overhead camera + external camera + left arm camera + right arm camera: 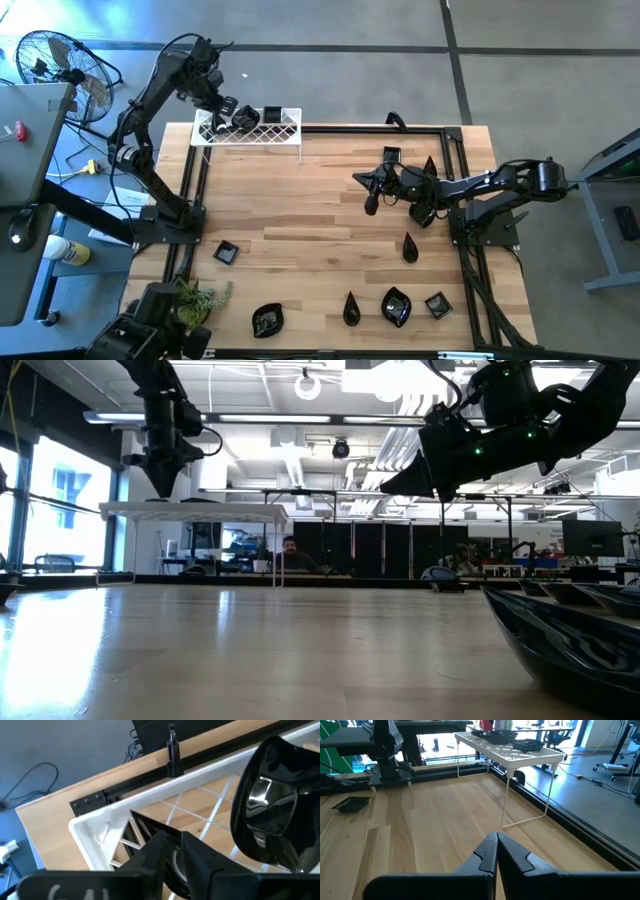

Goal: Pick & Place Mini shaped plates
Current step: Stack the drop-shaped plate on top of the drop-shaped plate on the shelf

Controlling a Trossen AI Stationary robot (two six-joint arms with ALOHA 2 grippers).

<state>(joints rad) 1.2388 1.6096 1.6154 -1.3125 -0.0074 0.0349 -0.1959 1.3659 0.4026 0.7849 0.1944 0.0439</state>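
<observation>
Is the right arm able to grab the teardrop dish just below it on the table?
Probably yes. The teardrop dish lies alone on bare wood close beside the right gripper, with nothing between them. Its fingers are shut now, so they would need to open first.

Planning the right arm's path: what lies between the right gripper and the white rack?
In the high view, only bare wooden tabletop lies between the right gripper and the white rack; the right wrist view agrees.

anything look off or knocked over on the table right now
Nothing stands out. The white rack stands level at the table's far edge with black plates on top, the loose plates lie flat in several spots on the table, and nothing looks spilled or broken.
</observation>
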